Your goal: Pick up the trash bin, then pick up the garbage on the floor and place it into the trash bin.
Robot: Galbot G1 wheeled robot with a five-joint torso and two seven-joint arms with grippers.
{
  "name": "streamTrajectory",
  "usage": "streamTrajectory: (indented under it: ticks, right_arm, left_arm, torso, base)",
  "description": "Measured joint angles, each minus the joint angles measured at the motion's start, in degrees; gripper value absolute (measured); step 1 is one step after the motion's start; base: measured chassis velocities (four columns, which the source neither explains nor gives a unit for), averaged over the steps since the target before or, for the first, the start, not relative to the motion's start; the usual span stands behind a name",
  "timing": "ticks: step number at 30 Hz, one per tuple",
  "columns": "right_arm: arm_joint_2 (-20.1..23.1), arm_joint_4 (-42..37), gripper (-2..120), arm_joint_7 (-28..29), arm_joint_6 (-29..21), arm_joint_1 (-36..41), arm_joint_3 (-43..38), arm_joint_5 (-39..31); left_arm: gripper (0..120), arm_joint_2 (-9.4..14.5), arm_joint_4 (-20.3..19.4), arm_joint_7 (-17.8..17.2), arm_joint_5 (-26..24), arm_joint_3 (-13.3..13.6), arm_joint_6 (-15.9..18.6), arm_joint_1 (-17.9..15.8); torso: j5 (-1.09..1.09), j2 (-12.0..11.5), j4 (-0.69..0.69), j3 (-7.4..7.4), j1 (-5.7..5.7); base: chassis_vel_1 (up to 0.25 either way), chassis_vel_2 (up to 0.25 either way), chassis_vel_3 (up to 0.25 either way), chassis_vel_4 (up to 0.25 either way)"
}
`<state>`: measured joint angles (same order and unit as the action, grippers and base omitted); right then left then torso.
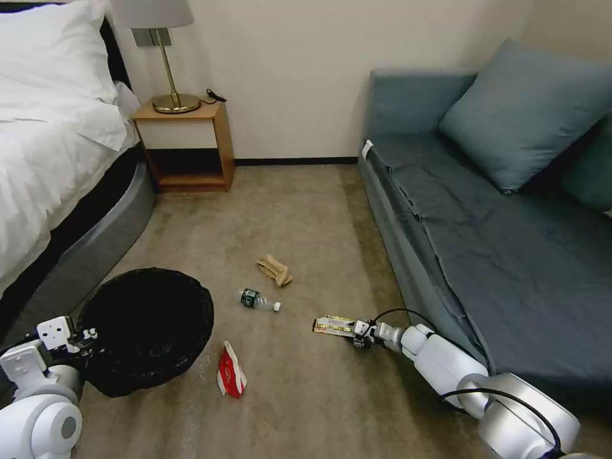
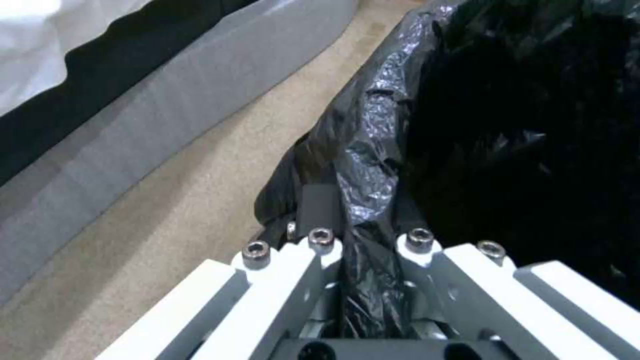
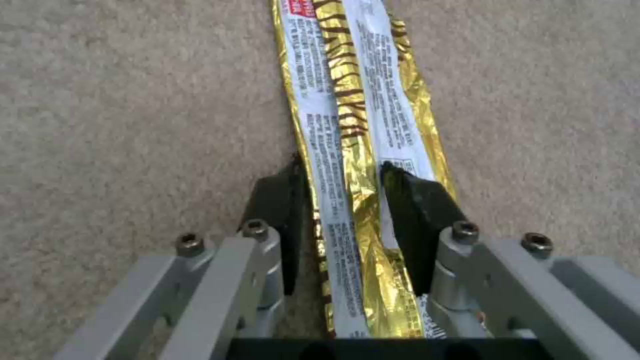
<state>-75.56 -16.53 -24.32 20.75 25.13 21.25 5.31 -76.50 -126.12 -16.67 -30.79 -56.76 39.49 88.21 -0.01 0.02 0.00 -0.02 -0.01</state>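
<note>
The trash bin (image 1: 150, 328), lined with a crinkly black bag, hangs low at the left beside the bed, its mouth facing me. My left gripper (image 1: 89, 335) is shut on the bag-covered rim; the left wrist view shows the black plastic (image 2: 507, 125) pinched in my left gripper (image 2: 363, 235). The flat yellow-black snack wrapper (image 1: 333, 325) lies on the carpet by the sofa. My right gripper (image 1: 356, 335) is down at its near end. In the right wrist view the wrapper (image 3: 347, 90) lies between the black pads of my right gripper (image 3: 340, 175). Other garbage on the floor: a small bottle (image 1: 258, 299), crumpled tan paper (image 1: 275, 269), a red-white packet (image 1: 231, 370).
A bed (image 1: 57, 159) with white linen runs along the left, its grey base close to the bin. A blue sofa (image 1: 497, 242) lines the right. A wooden nightstand (image 1: 188, 146) with a lamp stands against the far wall. Open carpet lies between.
</note>
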Motion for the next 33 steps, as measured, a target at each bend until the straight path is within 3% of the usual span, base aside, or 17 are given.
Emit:
streamTrajectory:
  ticks: [11, 20, 33]
  right_arm:
    - [-1.05, 1.61, 33, 0.54, -0.51, 0.11, -1.49, 2.6]
    - [-1.19, 1.59, 1, 0.38, -0.51, 0.26, -1.76, 3.68]
    - [1.42, -3.14, 0, 0.43, -1.51, 1.13, -1.51, 3.34]
  left_arm:
    - [4, 0.12, -0.65, 0.19, 0.02, -0.18, -0.44, 0.87]
    - [4, 0.29, -0.67, 0.33, 0.09, 0.02, -0.57, 0.66]
    - [4, -0.24, -0.81, 0.3, 0.62, 0.68, -0.82, 0.79]
  torso:
    - [-0.02, 0.02, -0.01, 0.0, -0.01]
    - [0.07, -0.03, 0.05, 0.02, 0.0]
    - [0.07, -0.05, 0.03, 0.05, 0.01]
  base:
    - [0.0, 0.0, 0.0, 0.0]
    - [0.0, 0.0, 0.0, 0.0]
    - [0.0, 0.0, 0.0, 0.0]
